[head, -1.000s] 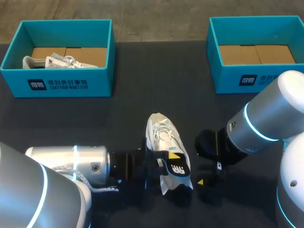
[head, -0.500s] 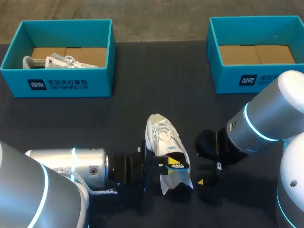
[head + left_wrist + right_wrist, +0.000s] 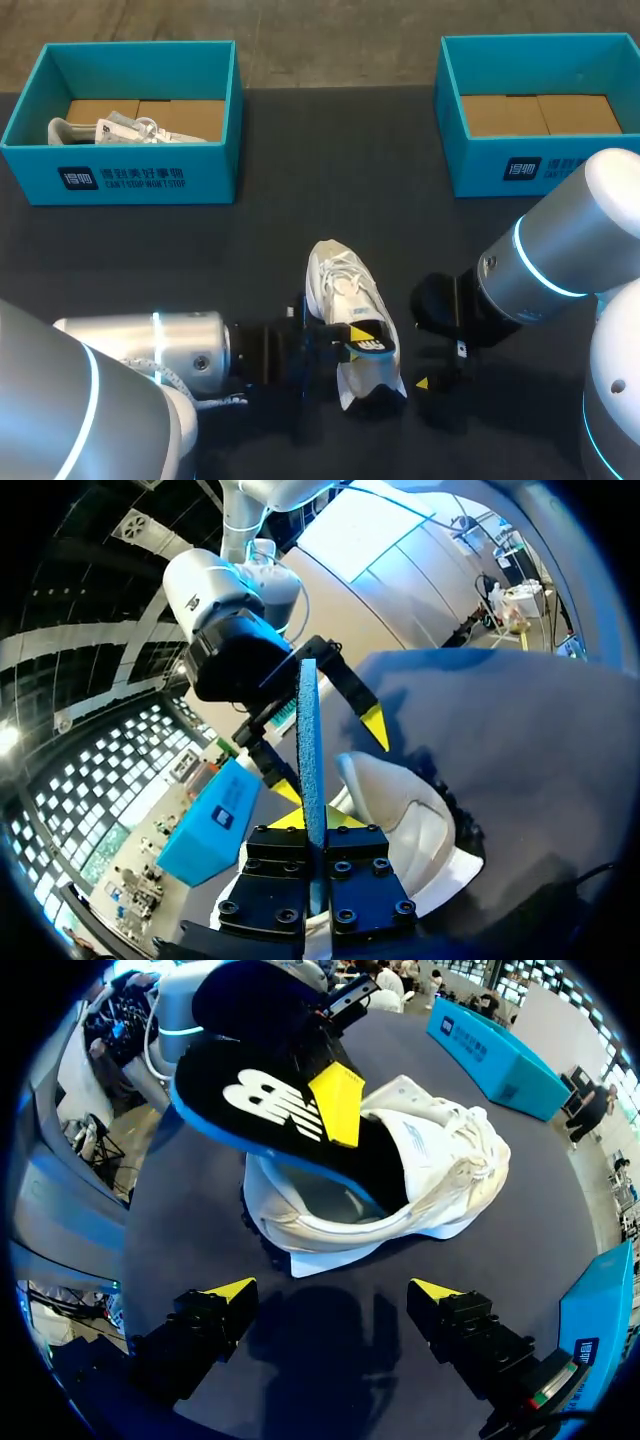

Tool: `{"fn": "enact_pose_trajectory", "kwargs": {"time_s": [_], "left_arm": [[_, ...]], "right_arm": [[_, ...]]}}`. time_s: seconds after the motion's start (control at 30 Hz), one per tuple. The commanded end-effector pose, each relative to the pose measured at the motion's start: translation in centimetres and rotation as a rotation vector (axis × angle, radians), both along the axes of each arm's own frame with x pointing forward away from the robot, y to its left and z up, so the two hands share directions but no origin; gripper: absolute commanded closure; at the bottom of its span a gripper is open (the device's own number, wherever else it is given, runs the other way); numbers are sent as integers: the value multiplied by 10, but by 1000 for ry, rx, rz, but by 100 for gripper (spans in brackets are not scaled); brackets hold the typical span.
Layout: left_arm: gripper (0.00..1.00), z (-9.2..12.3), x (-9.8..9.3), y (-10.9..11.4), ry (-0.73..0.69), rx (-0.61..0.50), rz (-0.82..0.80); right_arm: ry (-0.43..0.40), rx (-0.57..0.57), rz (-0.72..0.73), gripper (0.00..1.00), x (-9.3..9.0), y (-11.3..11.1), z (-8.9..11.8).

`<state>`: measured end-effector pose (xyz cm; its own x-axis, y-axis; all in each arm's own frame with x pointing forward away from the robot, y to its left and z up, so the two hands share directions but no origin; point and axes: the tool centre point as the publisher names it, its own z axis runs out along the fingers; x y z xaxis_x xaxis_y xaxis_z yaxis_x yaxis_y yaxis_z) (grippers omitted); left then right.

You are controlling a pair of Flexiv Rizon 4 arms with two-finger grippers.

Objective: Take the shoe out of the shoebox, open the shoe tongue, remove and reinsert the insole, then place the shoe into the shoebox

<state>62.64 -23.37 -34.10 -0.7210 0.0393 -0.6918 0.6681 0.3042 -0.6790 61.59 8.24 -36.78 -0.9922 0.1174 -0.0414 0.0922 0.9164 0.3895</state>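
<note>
Insole point(image 3: 370, 344) lower, perhaps entering shoe point(image 3: 343, 283).

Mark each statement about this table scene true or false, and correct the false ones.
1. The left gripper is shut on the insole. True.
2. The right gripper grips the white shoe. False: its fingers are open and stand apart from the shoe, which lies ahead of them.
3. The white shoe sits inside the right shoebox. False: it lies on the table; that box shows only cardboard.
4. The left shoebox holds another shoe. True.
</note>
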Motion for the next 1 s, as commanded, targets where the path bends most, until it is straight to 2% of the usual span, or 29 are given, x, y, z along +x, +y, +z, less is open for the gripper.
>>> {"fn": "enact_pose_trajectory", "kwargs": {"time_s": [0.03,0.37,0.4,0.43,0.47,0.53,0.77,1.0], "left_arm": [[100,-4,7,-10,4,25,11],[100,-5,11,-5,23,31,22],[95,-4,10,-4,23,30,20],[74,-2,8,-3,29,22,14],[64,-1,6,-2,32,18,11],[59,1,3,0,36,6,6],[63,10,-5,5,78,-41,-18],[78,14,-9,6,88,-60,-32]], "right_arm": [[-2,1,-1,0,-1,0,0],[-2,1,-1,0,-1,0,0],[-2,1,-1,0,-1,0,0],[-2,1,-1,0,-1,0,0],[-2,1,-1,0,-1,0,0],[-2,1,-1,0,-1,0,0],[-2,1,-1,0,-1,0,0],[-2,1,-1,0,-1,0,0]]}}
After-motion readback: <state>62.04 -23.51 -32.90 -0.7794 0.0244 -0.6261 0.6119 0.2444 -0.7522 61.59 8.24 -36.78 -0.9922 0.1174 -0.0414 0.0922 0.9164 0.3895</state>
